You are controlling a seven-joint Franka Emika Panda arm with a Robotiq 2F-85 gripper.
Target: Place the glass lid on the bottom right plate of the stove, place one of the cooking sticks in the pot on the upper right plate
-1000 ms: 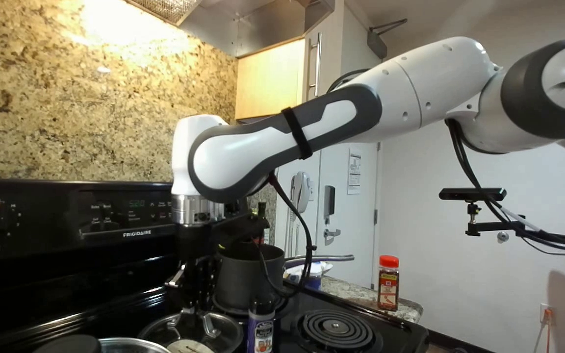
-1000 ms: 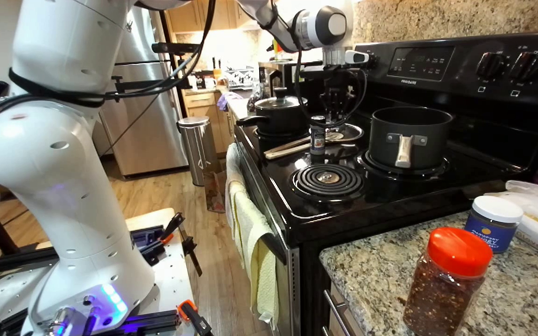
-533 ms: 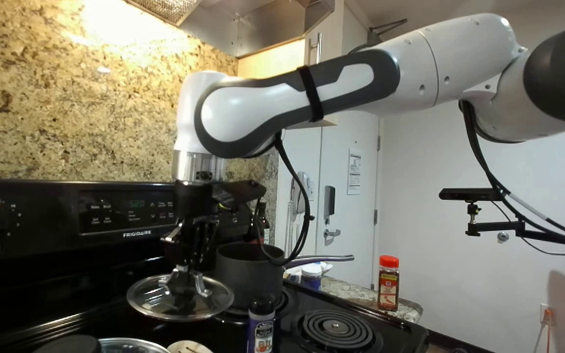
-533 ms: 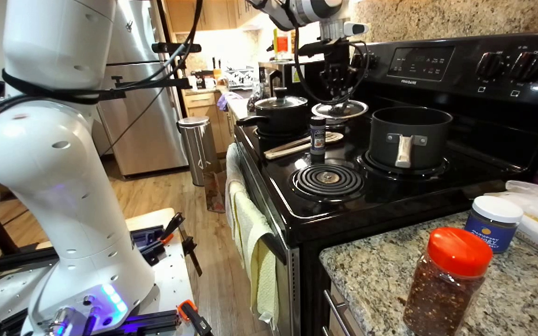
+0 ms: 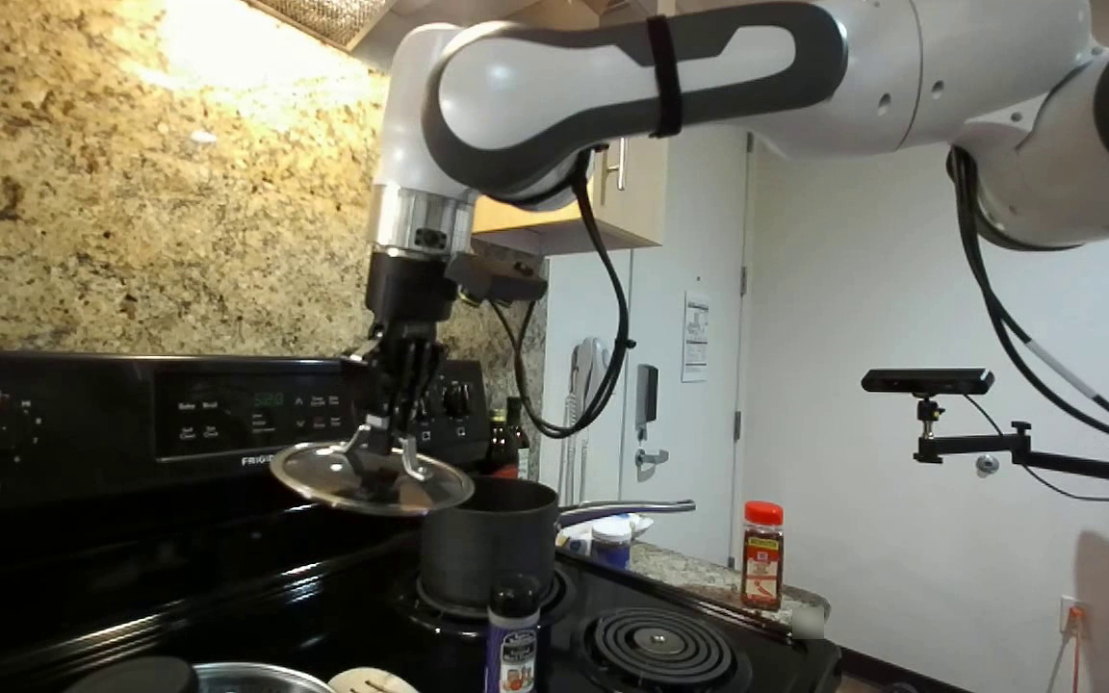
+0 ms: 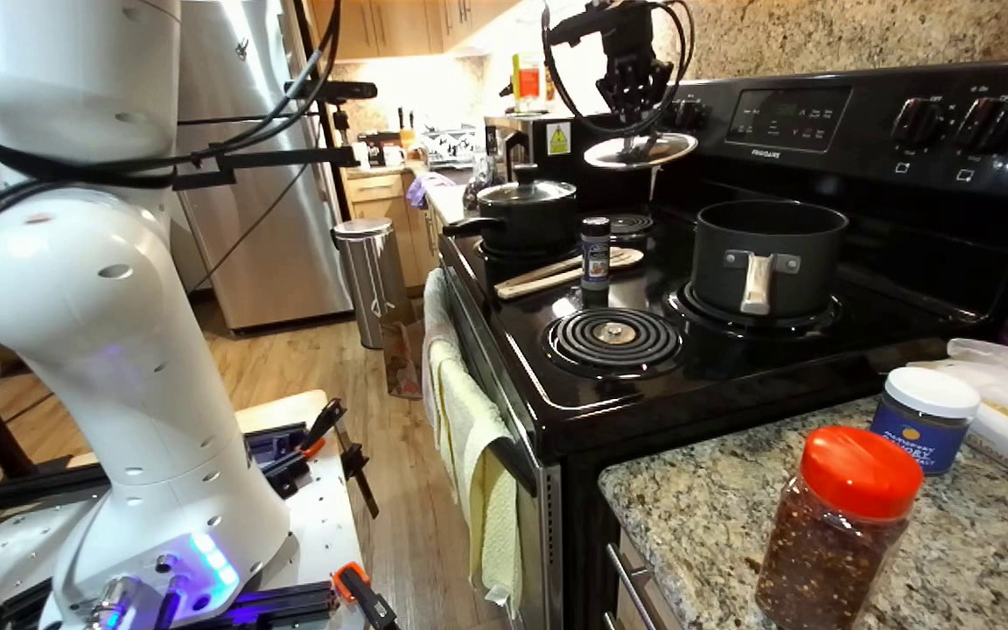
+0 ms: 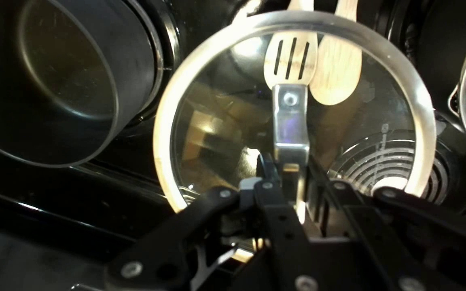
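Observation:
My gripper [image 7: 289,167] is shut on the metal handle of the glass lid [image 7: 225,97]. The lid hangs in the air with a slight tilt, also seen in both exterior views [image 5: 441,489] [image 6: 640,153], left of and above the rim of the black pot [image 6: 766,262] on the upper right plate. The pot is open at the top [image 7: 134,60]. The bottom right plate [image 6: 613,346], a bare coil, also shows in an exterior view [image 5: 658,650]. Two wooden cooking sticks, one slotted [image 7: 271,66] and one solid [image 7: 334,76], lie on the stove, seen through the lid.
A small spice bottle [image 6: 595,254] stands by the sticks, in front of the pot in an exterior view [image 5: 513,640]. A lidded pot [image 6: 526,219] stands on a plate on the left. A red-capped jar [image 6: 836,534] and a blue jar [image 6: 926,420] stand on the counter.
My gripper has risen with the lid, lifting it off the stove. The left rear coil and the sticks are now uncovered in an exterior view.

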